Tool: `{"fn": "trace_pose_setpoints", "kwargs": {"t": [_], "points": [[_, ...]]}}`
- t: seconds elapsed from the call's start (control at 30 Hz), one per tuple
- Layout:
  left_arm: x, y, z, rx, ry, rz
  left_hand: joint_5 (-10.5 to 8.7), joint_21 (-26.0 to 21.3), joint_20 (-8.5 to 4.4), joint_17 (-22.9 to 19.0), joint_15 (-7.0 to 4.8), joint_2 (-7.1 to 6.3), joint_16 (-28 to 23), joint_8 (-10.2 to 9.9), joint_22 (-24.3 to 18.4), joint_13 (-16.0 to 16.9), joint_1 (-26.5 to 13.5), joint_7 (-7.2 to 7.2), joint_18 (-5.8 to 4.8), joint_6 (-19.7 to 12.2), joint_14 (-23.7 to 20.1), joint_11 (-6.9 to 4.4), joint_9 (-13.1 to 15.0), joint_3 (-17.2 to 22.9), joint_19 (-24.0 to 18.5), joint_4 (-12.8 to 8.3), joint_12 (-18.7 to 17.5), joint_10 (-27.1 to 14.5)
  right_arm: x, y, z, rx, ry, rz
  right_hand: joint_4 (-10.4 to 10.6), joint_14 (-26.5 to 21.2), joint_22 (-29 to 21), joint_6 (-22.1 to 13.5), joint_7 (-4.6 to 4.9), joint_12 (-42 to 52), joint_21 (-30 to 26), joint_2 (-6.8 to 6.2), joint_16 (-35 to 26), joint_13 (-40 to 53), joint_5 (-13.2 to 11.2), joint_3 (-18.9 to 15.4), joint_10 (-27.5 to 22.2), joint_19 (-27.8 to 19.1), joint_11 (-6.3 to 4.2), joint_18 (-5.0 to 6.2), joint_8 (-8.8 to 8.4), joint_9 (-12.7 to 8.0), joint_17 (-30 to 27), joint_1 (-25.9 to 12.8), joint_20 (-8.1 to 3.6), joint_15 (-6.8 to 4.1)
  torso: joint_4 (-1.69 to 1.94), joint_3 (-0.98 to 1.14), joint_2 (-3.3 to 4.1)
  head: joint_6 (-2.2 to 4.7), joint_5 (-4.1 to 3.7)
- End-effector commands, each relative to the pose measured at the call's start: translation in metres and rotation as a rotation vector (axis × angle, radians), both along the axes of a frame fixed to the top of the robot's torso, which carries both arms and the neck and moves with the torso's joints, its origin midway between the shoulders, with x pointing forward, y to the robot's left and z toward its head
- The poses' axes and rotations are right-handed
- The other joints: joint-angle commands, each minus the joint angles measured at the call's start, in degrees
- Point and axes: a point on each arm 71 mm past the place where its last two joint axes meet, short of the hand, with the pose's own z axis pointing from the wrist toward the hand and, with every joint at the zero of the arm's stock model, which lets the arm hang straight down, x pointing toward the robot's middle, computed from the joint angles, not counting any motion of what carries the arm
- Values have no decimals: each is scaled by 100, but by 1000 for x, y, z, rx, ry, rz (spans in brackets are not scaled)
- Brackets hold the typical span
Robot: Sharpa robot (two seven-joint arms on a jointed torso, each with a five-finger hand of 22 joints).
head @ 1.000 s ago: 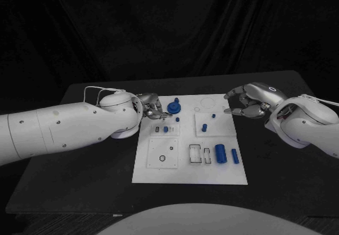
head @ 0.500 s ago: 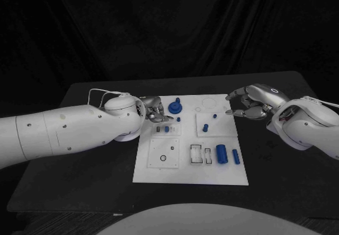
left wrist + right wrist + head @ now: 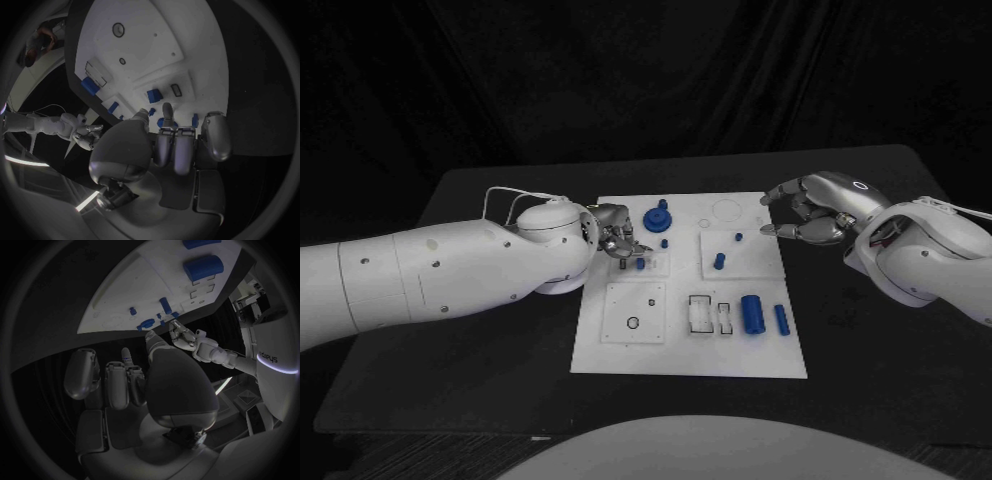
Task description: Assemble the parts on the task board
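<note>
the task board (image 3: 689,345) lies flat in the middle of the black surface (image 3: 473,380), a white plate with shallow square panels and cut slots. nearest the robot, a fat blue cylinder (image 3: 751,312) and a thinner blue bar (image 3: 780,319) lie side by side on its right part, next to two empty rectangular slots (image 3: 708,314), and a panel with a small round hole (image 3: 630,323) sits to the left of those. further back, short blue pegs (image 3: 717,260) stand in the middle panels, and a larger blue knob-shaped part (image 3: 656,218) stands near the far edge. the left hand (image 3: 617,234) hovers over the left middle panel with its fingers curled down close to a small blue piece (image 3: 639,264); whether it has hold of anything i cannot tell. the right hand (image 3: 808,212) hangs just off the board's far right corner, fingers bent inward with nothing visible in them. the likely trouble: the left fingers crowd several upright parts, so a careless reach could knock the knob or a peg over, and a small peg pinched off-centre could tilt and jam at its hole.
</note>
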Motion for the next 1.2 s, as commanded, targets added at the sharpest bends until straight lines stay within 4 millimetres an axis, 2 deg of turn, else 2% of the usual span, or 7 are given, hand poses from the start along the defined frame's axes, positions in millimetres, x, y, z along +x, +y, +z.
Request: {"fn": "trace_pose_setpoints", "kwargs": {"t": [0.03, 1.03, 1.2], "points": [[-2, -2, -2, 13, 12, -12, 23, 27, 0, 1230, -15, -14, 19, 31, 308, 1168, 35, 0, -76, 49, 449, -36, -9, -42, 32, 6, 23, 288, -1, 0, -1, 0, 2, -4, -1, 417, 911, 52, -7, -26, -25, 31, -31, 1056, 14, -47, 246, -17, 34, 44, 34, -13, 741, -25, 18, 36, 1, 6, 1, 1, 2], [-5, -7, -10, 56, 59, -30, 35, 14, -24, 1205, -41, 18, 5, 66, 310, 1151, 55, -38, -75, 168, 437, -67, -20, -33, 38, 14, 10, 277, -1, -1, -1, 1, 1, -3, 12, 416, 909, 64, -8, -34, -34, 53, -38, 1048, 75, -52, 245, -17, 33, 45, 36, -30, 735, -53, 18, 35, -3, 4, -5, 1, -5], [-6, -8, -12, 57, 64, -34, 113, 4, -38, 1202, -57, 32, 2, 74, 309, 1152, 86, -56, -73, 207, 436, -85, -25, -17, 38, 0, 10, 280, -1, -1, -1, 1, 0, -6, 11, 418, 910, 67, -8, -31, -33, 57, -33, 1051, 91, -52, 249, -16, 33, 45, 36, -34, 739, -56, 18, 35, -1, 0, -7, 1, 2]]}}
